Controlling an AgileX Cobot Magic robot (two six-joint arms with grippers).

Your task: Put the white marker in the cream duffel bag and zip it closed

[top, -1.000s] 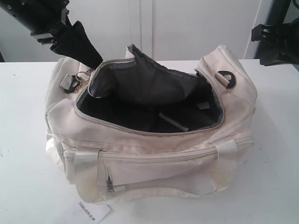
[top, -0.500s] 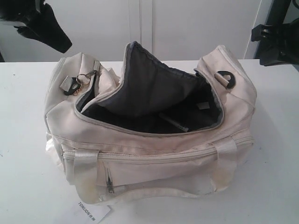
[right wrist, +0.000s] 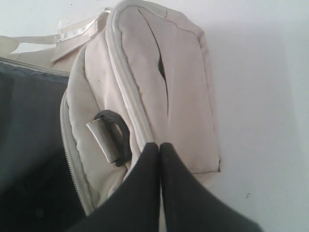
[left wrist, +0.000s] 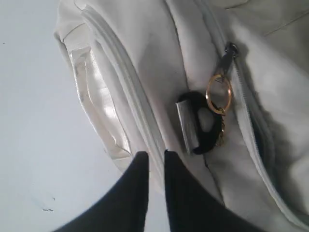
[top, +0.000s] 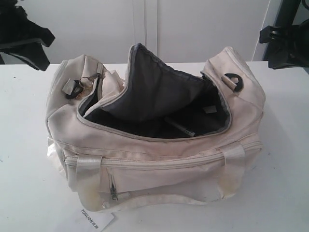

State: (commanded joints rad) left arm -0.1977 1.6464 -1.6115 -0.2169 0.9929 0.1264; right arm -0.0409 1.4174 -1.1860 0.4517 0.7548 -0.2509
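The left fingers [left wrist: 146, 162] stand barely parted, a thin gap between the tips and nothing held in it; the right fingers [right wrist: 158, 151] are pressed together tip to tip and grip nothing.

The cream duffel bag [top: 159, 174] sits on the white surface [top: 24, 169] between the two sets of fingers, its top zip undone and the mouth gaping, with a flap of dark lining [top: 149, 82] standing up at the back; the white marker [top: 179, 126] lies inside on the dark bottom, tilted, well apart from both sets of fingers and hidden from both wrist views.

Just ahead of the left fingers lies one end of the bag; a black ring [left wrist: 205, 125] with a gold key ring [left wrist: 218, 94] hooked to the zipper pull [left wrist: 229, 53] sits a little past the tips, apart from them; a satin handle strap [left wrist: 96, 101] runs off to one side of them.

Ahead of the right fingers lies the bag's other end; a second black ring [right wrist: 116, 133] on its fabric tab sits just beside the tips; whether it touches them cannot be told.

In the exterior view the left arm [top: 26, 34] hangs off the bag's left end and the right arm [top: 285, 46] off its right end, neither over the open mouth; a paper tag [top: 94, 220] lies on the surface by the bag's front, far from both.
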